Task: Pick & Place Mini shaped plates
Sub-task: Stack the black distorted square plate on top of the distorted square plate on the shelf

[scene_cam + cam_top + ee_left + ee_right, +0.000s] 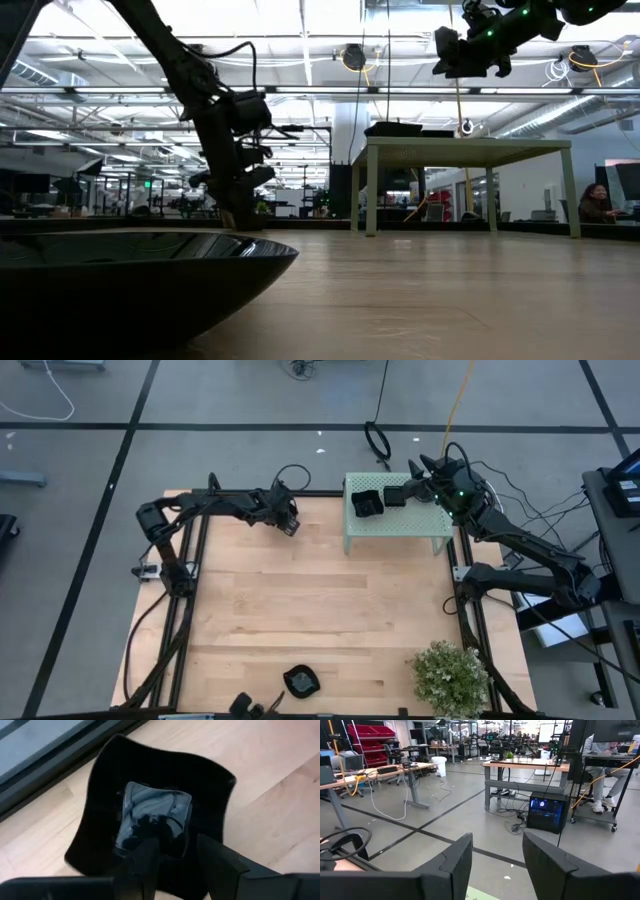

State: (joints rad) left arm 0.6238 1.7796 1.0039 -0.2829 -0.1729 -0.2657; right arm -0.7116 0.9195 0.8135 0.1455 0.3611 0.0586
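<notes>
The left gripper [172,865] was found pinching the rim of a black plate [155,795], held above the table [330,610]. The right gripper [497,865] was observed spread and empty, two plates [368,503] lying on the stand [395,523] just beneath it.

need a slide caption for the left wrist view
Left gripper closed on the rim of a glossy black square plate over the wooden table.

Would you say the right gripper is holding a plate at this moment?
No: the right wrist view shows the right gripper open with only the room's floor between its fingers, while the left gripper grips a black plate.
</notes>
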